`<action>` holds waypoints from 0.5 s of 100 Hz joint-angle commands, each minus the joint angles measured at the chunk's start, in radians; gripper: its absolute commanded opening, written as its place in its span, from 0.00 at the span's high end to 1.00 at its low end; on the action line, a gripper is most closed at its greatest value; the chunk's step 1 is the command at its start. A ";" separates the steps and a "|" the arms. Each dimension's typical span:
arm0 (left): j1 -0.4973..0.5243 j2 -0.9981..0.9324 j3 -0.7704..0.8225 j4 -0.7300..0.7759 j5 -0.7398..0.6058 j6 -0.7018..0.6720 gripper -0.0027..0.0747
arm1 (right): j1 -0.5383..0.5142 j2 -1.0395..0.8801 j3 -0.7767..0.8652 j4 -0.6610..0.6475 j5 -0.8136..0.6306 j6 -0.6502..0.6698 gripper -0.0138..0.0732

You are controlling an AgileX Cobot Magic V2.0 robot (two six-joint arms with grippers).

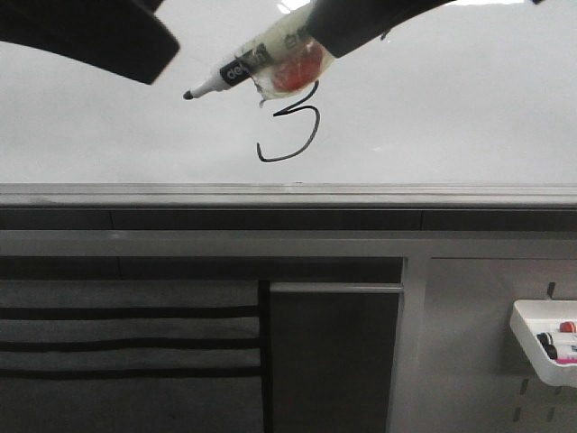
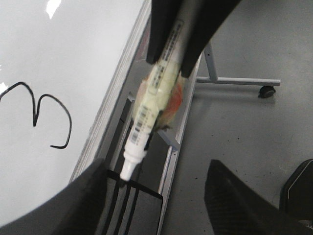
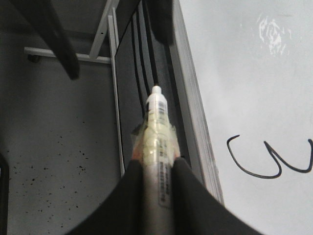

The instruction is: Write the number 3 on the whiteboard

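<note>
Front view: 3 (image 1: pixel 290 126) on whiteboard (image 1: pixel 451 108) | marker (image 1: pixel 236 69) label unreadable | right jaws clamp marker | left jaws wide

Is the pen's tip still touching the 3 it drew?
Apart. In the front view the marker tip sits left of and above the number 3, with bare whiteboard between.
</note>
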 commanded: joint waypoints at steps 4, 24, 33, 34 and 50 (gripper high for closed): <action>-0.036 0.046 -0.067 -0.010 -0.056 0.012 0.44 | 0.003 -0.014 -0.025 0.012 -0.063 -0.031 0.90; -0.043 0.127 -0.106 0.028 -0.060 0.016 0.44 | 0.003 -0.014 -0.025 0.012 -0.060 -0.047 0.90; -0.043 0.154 -0.129 0.028 -0.060 0.021 0.44 | 0.003 -0.014 -0.025 0.012 -0.060 -0.047 0.90; -0.043 0.156 -0.130 0.028 -0.060 0.021 0.44 | 0.003 -0.014 -0.025 0.012 -0.060 -0.047 0.90; -0.043 0.189 -0.152 0.051 -0.058 0.023 0.49 | 0.003 -0.014 -0.025 0.012 -0.057 -0.047 0.90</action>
